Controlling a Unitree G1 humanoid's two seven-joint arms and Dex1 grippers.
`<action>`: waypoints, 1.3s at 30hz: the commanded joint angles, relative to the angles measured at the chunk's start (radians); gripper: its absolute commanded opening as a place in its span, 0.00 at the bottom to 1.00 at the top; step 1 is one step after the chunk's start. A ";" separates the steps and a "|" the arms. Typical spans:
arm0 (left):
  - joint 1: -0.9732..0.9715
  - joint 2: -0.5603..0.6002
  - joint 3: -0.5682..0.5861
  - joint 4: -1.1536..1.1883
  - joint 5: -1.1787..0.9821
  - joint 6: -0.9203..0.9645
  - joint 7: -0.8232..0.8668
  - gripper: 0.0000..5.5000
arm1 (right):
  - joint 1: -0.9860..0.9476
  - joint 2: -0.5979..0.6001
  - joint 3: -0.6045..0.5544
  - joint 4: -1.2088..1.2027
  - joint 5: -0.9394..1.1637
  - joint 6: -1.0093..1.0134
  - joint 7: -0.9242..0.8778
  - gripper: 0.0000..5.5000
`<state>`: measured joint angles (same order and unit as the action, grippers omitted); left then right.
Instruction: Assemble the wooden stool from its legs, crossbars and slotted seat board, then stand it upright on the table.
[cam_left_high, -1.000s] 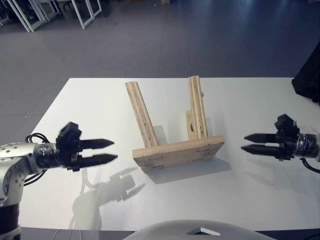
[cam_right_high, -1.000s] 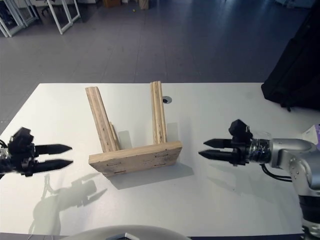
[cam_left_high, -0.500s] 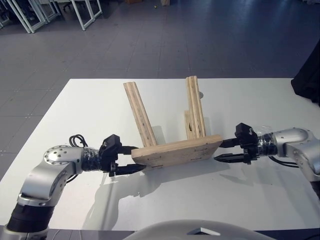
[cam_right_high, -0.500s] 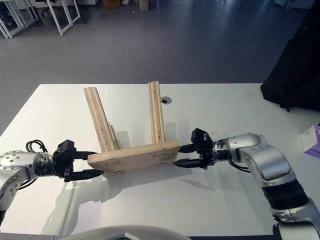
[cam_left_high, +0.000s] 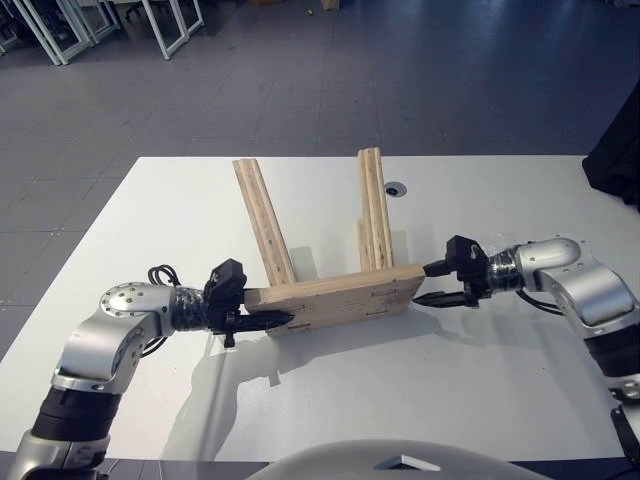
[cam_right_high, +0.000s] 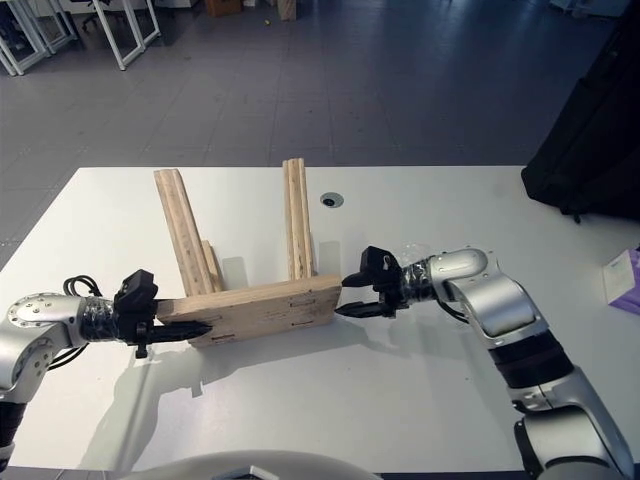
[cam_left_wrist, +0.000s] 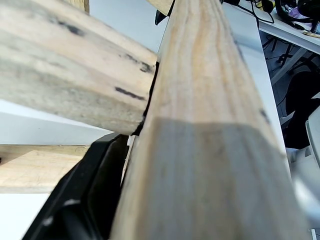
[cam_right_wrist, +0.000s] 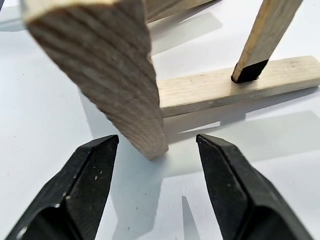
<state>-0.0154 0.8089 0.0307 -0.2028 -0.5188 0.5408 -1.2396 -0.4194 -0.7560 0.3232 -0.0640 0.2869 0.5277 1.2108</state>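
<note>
Stool (cam_left_high: 335, 290): lies on its side mid-way along the white table (cam_left_high: 500, 380). The seat board (cam_left_high: 340, 297) stands on edge nearest the robot, long axis left to right. The legs (cam_left_high: 262, 220) point away, toward the far edge.
Left gripper (cam_left_high: 265, 318): clamped on the board's left end.
Right gripper (cam_left_high: 422, 283): spread, its fingers (cam_right_wrist: 85, 185) either side of the board's right corner, apart from it.
Beyond: grey floor, white frames (cam_left_high: 165, 25).

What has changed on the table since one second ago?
Both arms came in from the table's sides: the left gripper is now at the seat board's left end, the right gripper open around its right end. The stool shifted slightly toward the robot's left. It still lies on its side on the table.
</note>
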 joint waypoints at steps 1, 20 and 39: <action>-0.028 0.006 -0.017 0.025 0.002 -0.007 -0.011 0.34 | 0.006 0.013 0.016 -0.054 0.010 0.007 0.021 0.53; -0.169 0.018 0.036 0.096 -0.118 0.149 -0.055 0.33 | 0.088 0.067 -0.079 -0.238 0.218 0.234 -0.012 0.31; -0.638 -0.043 0.086 0.321 -0.474 1.060 -0.004 0.33 | -0.517 0.016 -0.066 0.376 1.211 1.087 -0.123 0.31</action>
<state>-0.5683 0.8074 0.1912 0.0512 -0.9550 1.4720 -1.2932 -0.7661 -0.6744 0.0155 0.1315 1.1302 1.5830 1.0587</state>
